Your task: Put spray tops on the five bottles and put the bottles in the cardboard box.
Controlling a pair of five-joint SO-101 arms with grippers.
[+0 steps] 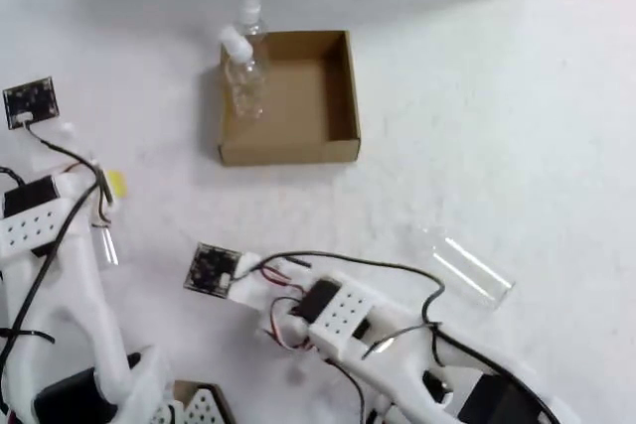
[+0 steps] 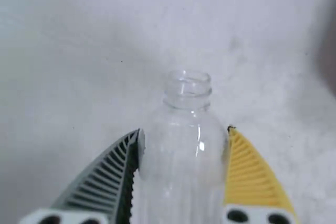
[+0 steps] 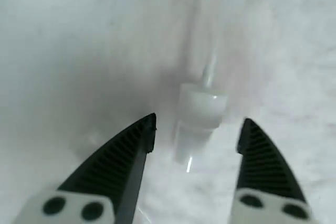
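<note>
One spray top (image 3: 202, 109) lies on the table (image 3: 79, 35) squarely between the spread fingers of the right gripper (image 3: 199, 120), at frame centre, its tube running straight away toward the upper edge; that arm is the nearer one, and closing there should catch the cap, I judge. The left gripper (image 2: 184, 131) is clamped on an uncapped bottle (image 2: 181, 166), low in its frame, neck pointing away. Upper centre of the high view, the box (image 1: 333, 86) holds two topped bottles (image 1: 245, 71) against its left wall. Another bare bottle (image 1: 467, 267) lies at right, well apart from the box
</note>
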